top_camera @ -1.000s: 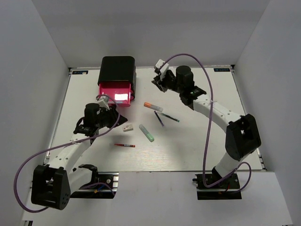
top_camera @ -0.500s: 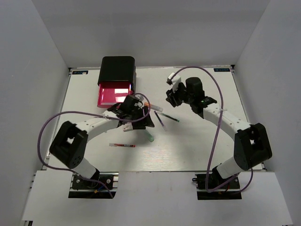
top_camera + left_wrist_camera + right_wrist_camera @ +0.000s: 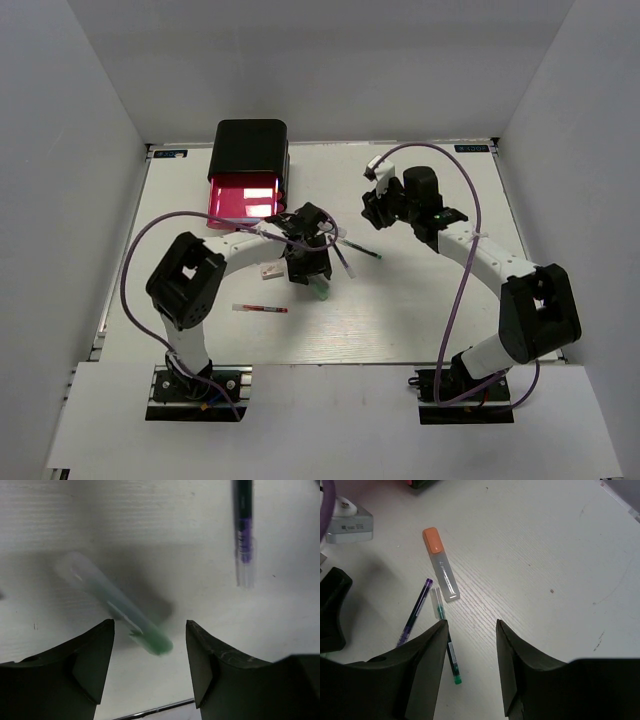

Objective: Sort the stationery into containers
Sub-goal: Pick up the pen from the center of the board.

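The black mini chest [image 3: 248, 148] stands at the back left with one pink drawer [image 3: 243, 197] pulled out. My left gripper [image 3: 309, 268] is open and hovers low over the green marker [image 3: 319, 292]. In the left wrist view the marker [image 3: 117, 605] lies slanted, its green end between my open fingers [image 3: 95, 655], untouched. My right gripper [image 3: 372, 208] is open and empty, above the orange-capped marker [image 3: 440, 565], the dark blue pen [image 3: 415, 612] and the thin green-tipped pen [image 3: 446, 640]. The red pen [image 3: 265, 309] and white eraser [image 3: 271, 270] lie left of centre. No light-blue marker shows.
The left arm arches across the table's middle, its wrist close to the pens; its camera housing [image 3: 347, 517] shows in the right wrist view. White walls enclose the table on three sides. The dark blue pen also shows in the left wrist view [image 3: 243, 530].
The left arm has swung from the left side rightward to above the green marker. The right gripper has moved from the back toward the cluster of pens.
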Tool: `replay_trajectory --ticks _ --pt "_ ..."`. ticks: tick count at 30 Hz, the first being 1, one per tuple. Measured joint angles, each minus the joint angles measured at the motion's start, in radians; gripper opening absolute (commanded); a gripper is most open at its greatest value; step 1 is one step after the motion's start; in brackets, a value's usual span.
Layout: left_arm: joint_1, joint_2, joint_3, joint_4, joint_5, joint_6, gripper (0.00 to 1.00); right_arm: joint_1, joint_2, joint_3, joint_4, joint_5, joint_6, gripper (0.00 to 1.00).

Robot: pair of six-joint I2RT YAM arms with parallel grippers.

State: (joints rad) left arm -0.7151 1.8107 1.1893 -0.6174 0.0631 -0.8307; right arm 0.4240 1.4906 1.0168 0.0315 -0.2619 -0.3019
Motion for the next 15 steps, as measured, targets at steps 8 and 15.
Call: replay_trajectory --ticks 8,15 --pt "-0.011 0.094 0.087 -0.079 -0.051 -0.016 0.65 -0.02 -0.016 -0.01 0.0 -0.002 0.007 0.49" --pt "-0.019 0.103 0.095 -0.108 -0.082 -0.022 0.21 -0.035 -0.029 -0.032 0.0 -0.003 0.008 0.49"
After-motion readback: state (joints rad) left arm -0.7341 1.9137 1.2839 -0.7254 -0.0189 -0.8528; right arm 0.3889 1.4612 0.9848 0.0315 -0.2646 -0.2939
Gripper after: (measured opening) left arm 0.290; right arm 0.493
